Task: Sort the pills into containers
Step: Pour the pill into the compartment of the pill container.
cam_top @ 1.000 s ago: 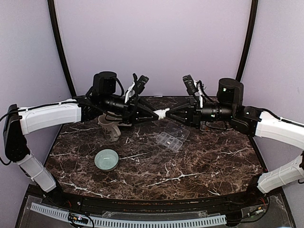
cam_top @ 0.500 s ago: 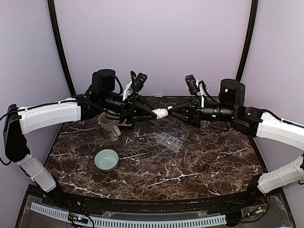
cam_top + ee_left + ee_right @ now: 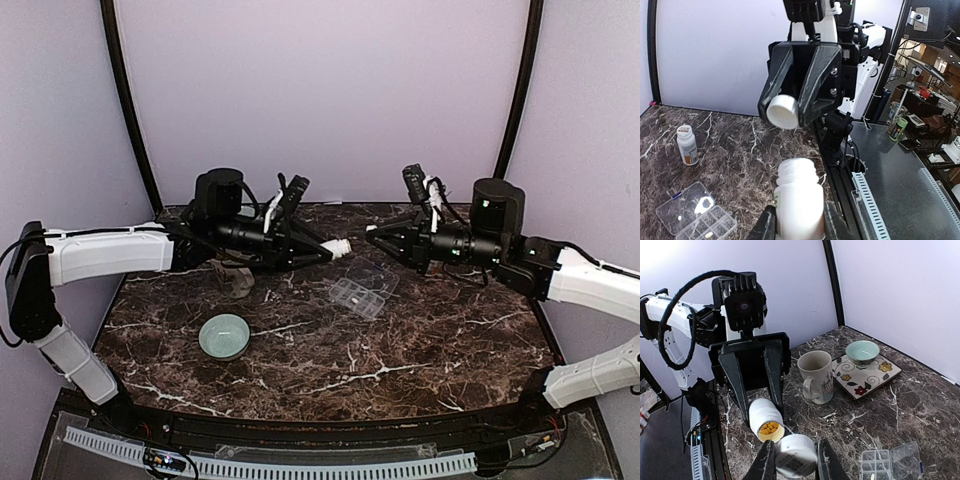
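Organiser box (image 3: 363, 290) lies open on the table (image 3: 420, 350), below and between my left claw (image 3: 330, 249), grasping an uncapped pill bottle (image 3: 797, 200), and right claw (image 3: 372, 232), grasping a white cap (image 3: 795, 456); its contents are too small to tell.

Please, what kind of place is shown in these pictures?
Most likely a robotics lab test cell, not a home or pharmacy. A left arm and a right arm work over a marble-patterned table, plain purple screens close it in, and the left wrist view shows a cluttered bench beyond.
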Motion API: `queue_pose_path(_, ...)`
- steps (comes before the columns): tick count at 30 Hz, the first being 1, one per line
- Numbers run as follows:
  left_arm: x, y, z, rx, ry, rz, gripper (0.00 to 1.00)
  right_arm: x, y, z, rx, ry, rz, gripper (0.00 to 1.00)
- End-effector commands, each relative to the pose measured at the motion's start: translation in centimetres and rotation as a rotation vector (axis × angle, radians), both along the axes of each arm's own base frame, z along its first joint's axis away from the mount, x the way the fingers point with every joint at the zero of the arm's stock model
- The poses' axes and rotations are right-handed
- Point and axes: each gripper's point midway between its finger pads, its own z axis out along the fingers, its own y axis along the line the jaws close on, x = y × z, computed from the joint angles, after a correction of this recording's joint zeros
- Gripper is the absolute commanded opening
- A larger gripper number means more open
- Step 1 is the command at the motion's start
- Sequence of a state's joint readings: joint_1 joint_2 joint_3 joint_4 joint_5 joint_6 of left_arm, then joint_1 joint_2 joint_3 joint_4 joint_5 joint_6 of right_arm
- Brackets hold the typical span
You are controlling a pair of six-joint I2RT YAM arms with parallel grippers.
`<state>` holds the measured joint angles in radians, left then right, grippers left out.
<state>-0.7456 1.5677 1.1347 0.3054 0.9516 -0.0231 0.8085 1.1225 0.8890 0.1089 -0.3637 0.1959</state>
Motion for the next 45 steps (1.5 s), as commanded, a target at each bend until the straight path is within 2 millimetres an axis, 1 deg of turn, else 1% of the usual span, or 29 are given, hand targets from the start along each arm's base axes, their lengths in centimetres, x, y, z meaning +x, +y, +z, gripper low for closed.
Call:
queue_pose_path(1,0.9,0.1,0.3,-0.053,-0.099,0.094,0.0,1.4,-1.4,0.0,0.024,0.002,-0.12,0.17)
queue_pose_path(4,1.2,-0.5,-1.5,-0.036,-0.116,0.129,0.0,1.7,-2.1,-0.7,0.02,0.016,-0.163,0.17)
queue_pose_path(6,1.6,-1.0,-3.2,-0.014,-0.128,0.161,0.0,1.8,-2.4,-1.0,0.025,0.022,-0.183,0.17)
queue_pose_path(9,2.2,-1.4,-4.8,-0.004,-0.147,0.204,0.0,2.0,-2.9,-1.6,0.028,0.03,-0.209,0.17)
queue_pose_path(16,3.3,-1.9,-7.7,-0.004,-0.157,0.271,0.0,2.3,-3.9,-3.0,0.024,0.045,-0.271,0.16)
queue_pose_path(25,4.0,-3.3,-11.8,0.065,-0.154,0.268,0.0,2.6,-5.9,-4.2,0.021,0.052,-0.362,0.16)
queue_pose_path(32,4.4,-4.1,-13.9,0.12,-0.155,0.253,0.0,2.5,-6.6,-4.2,0.028,0.05,-0.384,0.16)
queue_pose_path(45,5.4,-5.1,-16.8,0.188,-0.151,0.244,0.0,2.1,-7.4,-3.9,0.039,0.056,-0.404,0.16)
